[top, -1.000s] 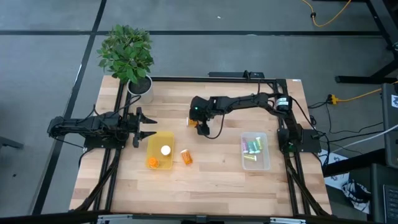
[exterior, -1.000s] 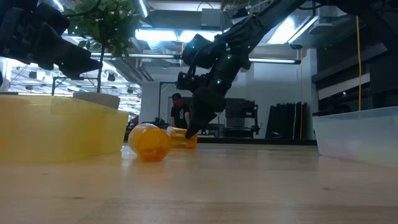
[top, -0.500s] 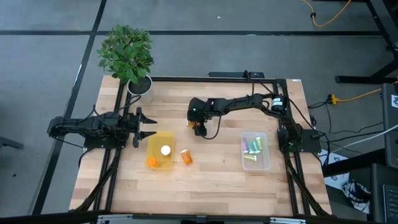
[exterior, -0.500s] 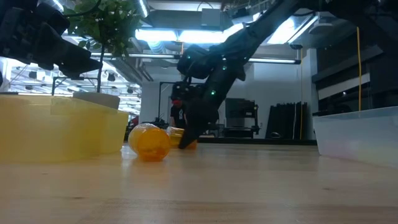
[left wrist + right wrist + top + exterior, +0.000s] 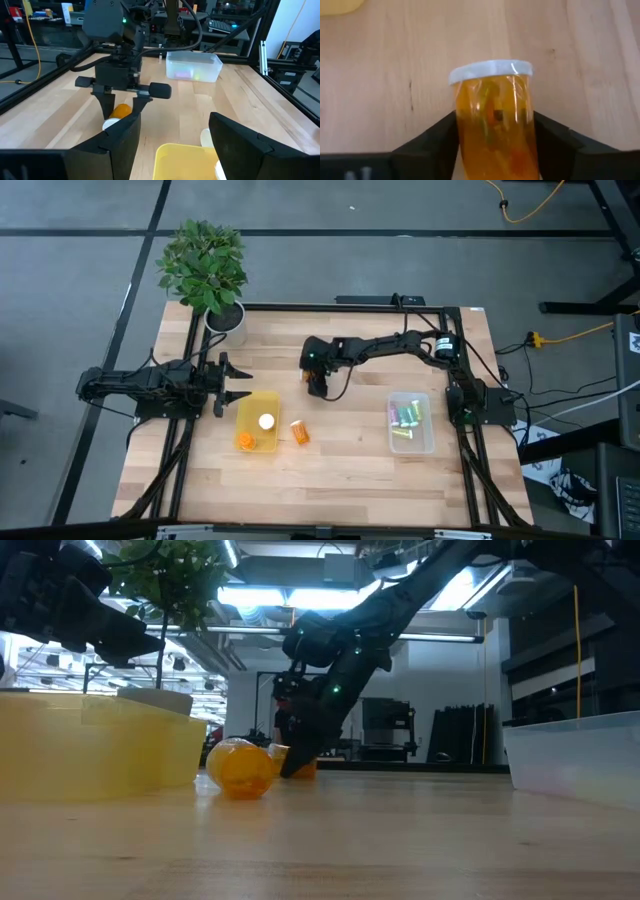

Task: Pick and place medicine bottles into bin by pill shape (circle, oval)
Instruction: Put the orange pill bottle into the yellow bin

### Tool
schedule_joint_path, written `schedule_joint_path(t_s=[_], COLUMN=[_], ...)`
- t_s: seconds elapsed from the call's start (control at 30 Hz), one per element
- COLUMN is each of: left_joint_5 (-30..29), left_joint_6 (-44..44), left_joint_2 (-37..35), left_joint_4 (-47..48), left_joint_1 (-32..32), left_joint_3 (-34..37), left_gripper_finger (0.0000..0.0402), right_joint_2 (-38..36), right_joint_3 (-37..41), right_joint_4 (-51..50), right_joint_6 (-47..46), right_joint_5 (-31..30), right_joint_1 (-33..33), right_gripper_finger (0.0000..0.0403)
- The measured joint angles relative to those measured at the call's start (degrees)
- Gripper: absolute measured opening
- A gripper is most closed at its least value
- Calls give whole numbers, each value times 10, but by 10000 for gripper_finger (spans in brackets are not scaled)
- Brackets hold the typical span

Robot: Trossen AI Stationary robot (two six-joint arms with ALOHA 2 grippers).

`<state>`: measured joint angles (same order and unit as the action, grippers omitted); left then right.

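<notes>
Right gripper [image 5: 121,107], fingers straddling an orange bottle [image 5: 495,120] lying on the table, pinching it; next, lift toward a bin.

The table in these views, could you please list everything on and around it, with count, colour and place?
Orange bottles: four, white caps; two in the yellow bin, one lying on the wood beside that bin, one between the right gripper's fingers.
Pastel vials: several, green, purple and yellow, count unclear; in the clear bin.
Yellow bin: one, left of centre.
Clear bin: one, right side.
Potted plant: one, green in a white pot, far left corner.
Table: one, light wood.
Left gripper: open, waiting beside the yellow bin.
Right gripper: down at table centre, fingers touching both sides of a bottle.
</notes>
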<state>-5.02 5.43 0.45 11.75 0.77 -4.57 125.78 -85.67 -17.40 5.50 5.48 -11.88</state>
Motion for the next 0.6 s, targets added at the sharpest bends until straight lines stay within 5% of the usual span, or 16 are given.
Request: schedule_joint_path(t_s=[0.23, 0.6], left_joint_5=[0, 0], left_joint_6=[0, 0], left_joint_2=[0, 0], left_joint_4=[0, 0], left_joint_1=[0, 0], left_joint_3=[0, 0], left_gripper_finger=[229, 229], right_joint_2=[0, -3], right_joint_3=[-28, -171], right_joint_4=[-11, -40], right_joint_6=[-94, -79], right_joint_5=[6, 51], right_joint_1=[2, 77], right_gripper_finger=[167, 180])
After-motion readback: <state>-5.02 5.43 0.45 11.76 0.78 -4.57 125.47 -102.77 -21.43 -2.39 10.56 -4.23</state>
